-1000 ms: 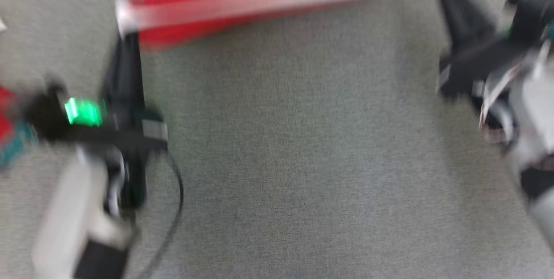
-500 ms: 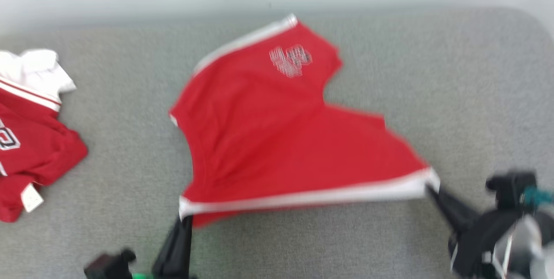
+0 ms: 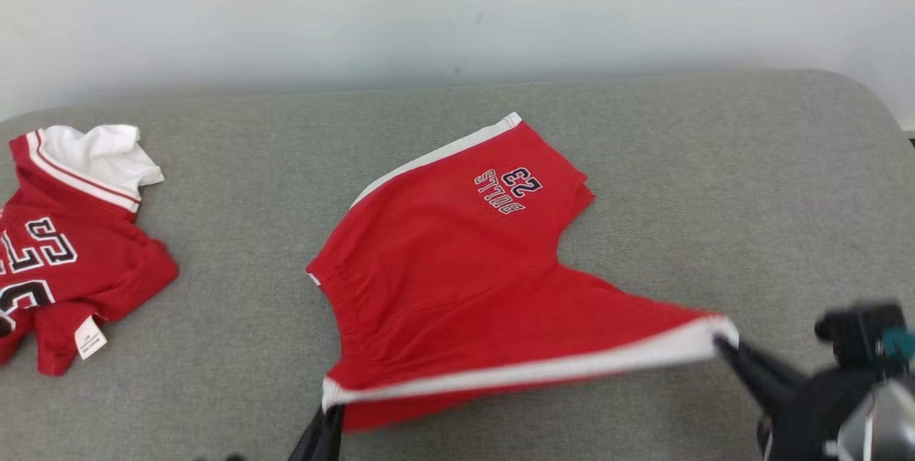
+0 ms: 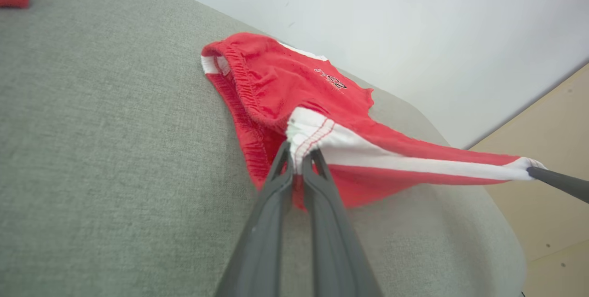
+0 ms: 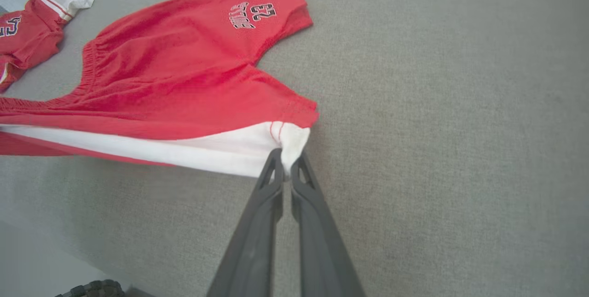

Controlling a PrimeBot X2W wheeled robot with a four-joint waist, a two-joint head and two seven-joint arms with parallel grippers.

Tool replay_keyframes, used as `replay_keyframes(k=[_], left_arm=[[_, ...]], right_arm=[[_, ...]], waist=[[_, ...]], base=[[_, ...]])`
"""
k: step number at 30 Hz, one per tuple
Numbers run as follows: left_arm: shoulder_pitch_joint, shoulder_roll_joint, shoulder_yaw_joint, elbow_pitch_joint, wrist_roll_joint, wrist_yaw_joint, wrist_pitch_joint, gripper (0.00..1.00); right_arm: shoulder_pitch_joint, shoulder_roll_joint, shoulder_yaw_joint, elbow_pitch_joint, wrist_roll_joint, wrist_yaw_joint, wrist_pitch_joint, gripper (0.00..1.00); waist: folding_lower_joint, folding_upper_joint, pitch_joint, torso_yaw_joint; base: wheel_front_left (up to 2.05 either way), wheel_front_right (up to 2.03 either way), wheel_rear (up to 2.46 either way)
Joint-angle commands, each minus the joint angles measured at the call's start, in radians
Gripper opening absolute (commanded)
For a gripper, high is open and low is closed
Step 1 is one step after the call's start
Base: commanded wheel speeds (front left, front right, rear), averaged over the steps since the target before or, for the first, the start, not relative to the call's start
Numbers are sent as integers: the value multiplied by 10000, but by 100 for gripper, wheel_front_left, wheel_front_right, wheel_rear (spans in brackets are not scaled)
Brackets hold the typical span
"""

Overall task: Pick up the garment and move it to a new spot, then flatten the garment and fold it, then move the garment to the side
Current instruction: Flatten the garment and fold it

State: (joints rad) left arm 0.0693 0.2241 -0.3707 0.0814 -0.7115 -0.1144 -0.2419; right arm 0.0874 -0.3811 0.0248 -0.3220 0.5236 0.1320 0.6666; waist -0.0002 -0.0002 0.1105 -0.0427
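1. The left tool (image 4: 300, 156) is pinching one end of the white side stripe (image 3: 543, 372) with its jaws closed, at the waistband corner. The right tool (image 5: 285, 159) is clamping the stripe's other end at the leg hem, fingers pressed together.
2. The red shorts (image 3: 457, 282) are lying near the middle of the grey bench (image 3: 715, 161). The far leg is resting on the cover, while the near edge is hanging taut and slightly raised between the two tools.
3. This is looking like the spreading step. Both tools should be lowering together with even tension along the stripe, so the near leg is landing flat and the far leg is not getting dragged into creases.
4. The cloth is looking like a soft, limp knit. The elastic waistband (image 4: 239, 90) is puckering into gathers, and the "BULLS 23" print (image 3: 509, 188) is sitting on the far leg.
5. The bench cover is appearing coarse and woven, so it is probably gripping the fabric. A second red jersey (image 3: 71, 261) is lying well apart at the left.
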Motion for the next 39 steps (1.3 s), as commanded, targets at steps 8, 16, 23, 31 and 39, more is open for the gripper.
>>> replay_keyframes(k=[8, 16, 23, 31, 39], left_arm=[[-2191, -457, -165, 415, 531, 327, 373, 0], [-4671, -1179, -279, 1424, 734, 631, 715, 0], [-6366, -1561, -342, 2559, 820, 1183, 662, 0], [-7585, -1707, -644, 3763, 716, 1848, 713, 0], [-8244, -1733, -1107, 4377, 300, 2014, 394, 100]], right_arm=[[-3579, -1037, 1409, 2287, -153, -24, -390, 0], [-7454, -1885, 3385, 4805, -78, -26, -757, 0], [-9993, -2264, 4794, 6597, 30, -26, -1331, 0], [-11922, -2220, 6004, 8356, 65, -26, -2180, 0], [-12814, -2009, 6652, 9692, 406, -26, -2939, 34]], waist=[[2, 2, 754, 621], [2, 2, 2098, 1542], [2, 2, 3023, 2199], [2, 2, 3623, 2752], [2, 2, 3834, 3092]], base=[[0, 0, 0], [0, 0, 0], [0, 0, 0], [0, 0, 0], [0, 0, 0]])
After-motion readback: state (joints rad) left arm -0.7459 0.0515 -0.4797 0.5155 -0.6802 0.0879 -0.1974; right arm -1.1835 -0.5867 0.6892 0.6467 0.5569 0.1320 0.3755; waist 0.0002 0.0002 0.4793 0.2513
